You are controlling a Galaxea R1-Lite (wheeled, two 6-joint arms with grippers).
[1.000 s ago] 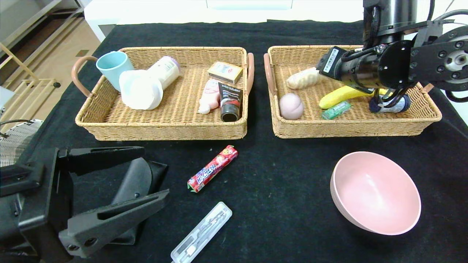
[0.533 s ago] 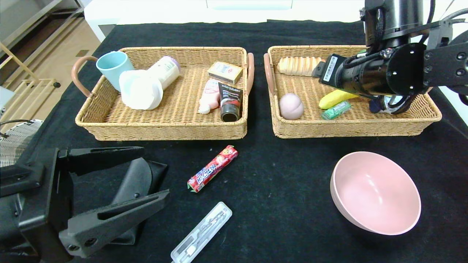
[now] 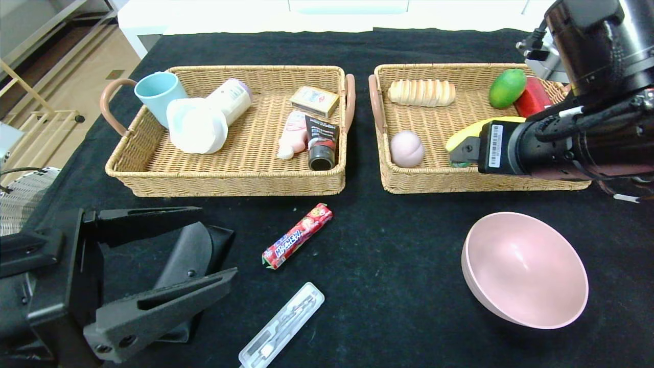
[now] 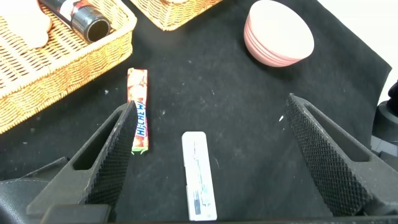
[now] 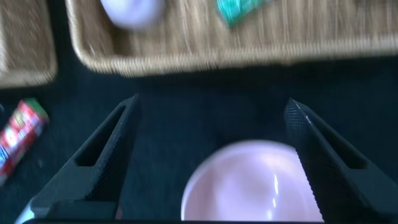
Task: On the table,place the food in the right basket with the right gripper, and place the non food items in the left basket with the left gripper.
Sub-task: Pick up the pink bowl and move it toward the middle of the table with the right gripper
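Observation:
The bread loaf [image 3: 421,92] and pink peach [image 3: 406,148] lie in the right basket [image 3: 434,182]. On the black table [image 3: 388,240] lie the red candy pack [image 3: 297,236] [image 4: 138,109], the clear cutlery box [image 3: 282,325] [image 4: 199,175] and the pink bowl [image 3: 526,269] [image 5: 249,186]. My left gripper [image 3: 217,241] [image 4: 210,104] stands open and empty at the near left, over the black table. My right gripper [image 5: 212,106] is open and empty, between the right basket's front wall and the bowl. The left basket [image 3: 225,182] sits at the back left.
The left basket holds a light blue cup [image 3: 156,92], a white tub [image 3: 196,128], a bottle, a small box and tubes [image 3: 322,143]. A banana [image 3: 462,135], a green mango [image 3: 507,88] and a red item [image 3: 532,97] lie in the right basket.
My right gripper let go of the bread loaf, which now lies at the back of the right basket. That arm pulled back toward the near right, uncovering the mango. The left arm stayed still.

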